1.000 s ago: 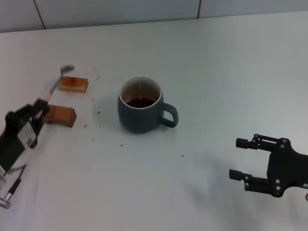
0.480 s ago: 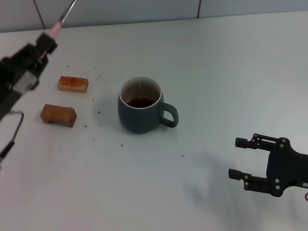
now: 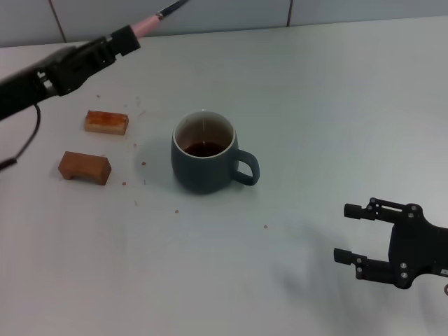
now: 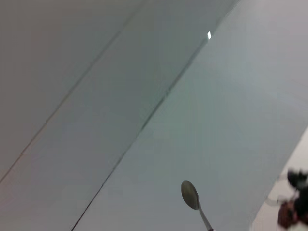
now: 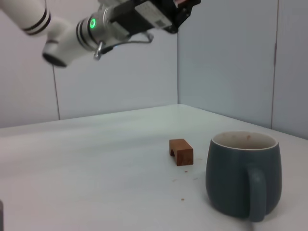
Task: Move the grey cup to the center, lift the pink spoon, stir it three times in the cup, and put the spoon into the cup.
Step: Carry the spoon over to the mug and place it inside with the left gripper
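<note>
I see the left gripper [image 3: 119, 43] raised at the far left, clamped on the pink spoon [image 3: 148, 23], whose bowl points toward the far wall. The grey cup [image 3: 205, 161] stands mid-table, handle to the right, with what looks like dark liquid inside. Two wooden blocks [image 3: 106, 122] lie left of it. My right gripper [image 3: 353, 232] hangs near right, fingers spread, holding nothing.

Left gripper [image 3: 120, 40], clamped on the pink spoon [image 3: 148, 23], has risen from the table beside the wooden blocks [image 3: 106, 121] to high above them; spoon now points toward the back wall, bowl outermost.
</note>
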Motion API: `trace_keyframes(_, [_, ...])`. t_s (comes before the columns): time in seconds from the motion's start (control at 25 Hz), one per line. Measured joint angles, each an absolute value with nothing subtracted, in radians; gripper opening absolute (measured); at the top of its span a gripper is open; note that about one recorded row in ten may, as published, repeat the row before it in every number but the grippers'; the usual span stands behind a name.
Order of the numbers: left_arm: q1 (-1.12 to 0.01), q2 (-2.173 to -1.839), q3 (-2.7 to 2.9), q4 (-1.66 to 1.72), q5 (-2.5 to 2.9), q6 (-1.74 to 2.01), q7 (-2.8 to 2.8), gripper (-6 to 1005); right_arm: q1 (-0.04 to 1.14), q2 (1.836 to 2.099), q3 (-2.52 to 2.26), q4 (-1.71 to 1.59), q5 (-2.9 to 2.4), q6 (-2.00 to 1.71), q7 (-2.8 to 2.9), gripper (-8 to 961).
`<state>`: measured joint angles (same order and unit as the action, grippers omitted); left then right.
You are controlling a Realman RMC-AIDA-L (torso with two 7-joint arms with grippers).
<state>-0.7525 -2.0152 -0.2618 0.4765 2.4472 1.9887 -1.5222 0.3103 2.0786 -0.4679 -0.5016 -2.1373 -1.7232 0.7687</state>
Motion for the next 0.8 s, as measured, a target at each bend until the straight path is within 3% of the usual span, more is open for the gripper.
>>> trace_keyframes(0.08, [-0.761, -2.019, -0.191, 0.528, 2.403, 1.991, -1.52, 130, 0.309, 2.079, -0.468, -0.5, -2.138, -1.718, 0.769, 719])
trace_keyframes(0.24, [-0.72, -2.062, 0.301, 0.908, 2.084, 1.989, -1.552, 130, 0.309, 2.078, -0.47, -0.492, -2.14, -1.704, 0.769, 719])
trace_keyframes(0.48, [-0.641, -2.057, 0.64, 1.3, 1.926, 1.964, -1.637, 131, 0.309, 2.079, -0.469, -0.487, -2.139, -1.694, 0.769, 719])
trace_keyframes(0.8, [-0.62, -2.063, 0.874, 1.626, 2.038, 1.914, -1.697, 131, 0.315, 2.078, -0.469, -0.468, -2.134, -1.677, 0.768, 718])
